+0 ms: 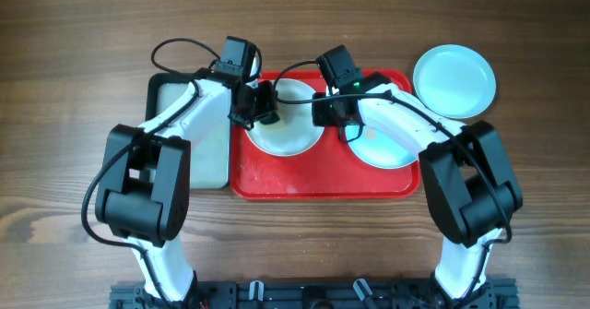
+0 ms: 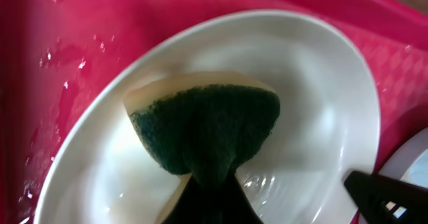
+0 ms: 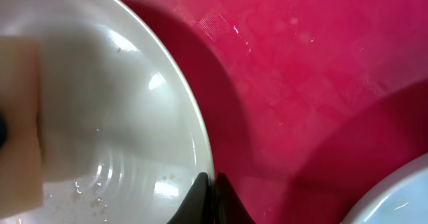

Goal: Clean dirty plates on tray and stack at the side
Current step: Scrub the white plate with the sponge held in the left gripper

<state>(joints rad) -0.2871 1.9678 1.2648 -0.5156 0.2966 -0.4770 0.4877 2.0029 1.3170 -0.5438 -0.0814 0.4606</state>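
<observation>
The white plate (image 1: 290, 134) lies on the left half of the red tray (image 1: 304, 182). My left gripper (image 1: 263, 106) is shut on a yellow sponge with a green scouring face (image 2: 207, 127), which presses into the plate's bowl (image 2: 314, 97). My right gripper (image 3: 212, 187) is shut on the white plate's right rim (image 3: 200, 144), one finger inside and one outside. Small crumbs and water streaks show in the bowl. A pale-blue plate (image 1: 387, 152) lies on the tray's right half, partly under my right arm. Another pale-blue plate (image 1: 454, 80) rests on the table beside the tray's far right corner.
A smaller black-rimmed tray with a pale inside (image 1: 189, 143) sits against the red tray's left side, under my left arm. Water drops lie on the red tray (image 2: 60, 70). Bare wooden table (image 1: 74, 115) surrounds both trays.
</observation>
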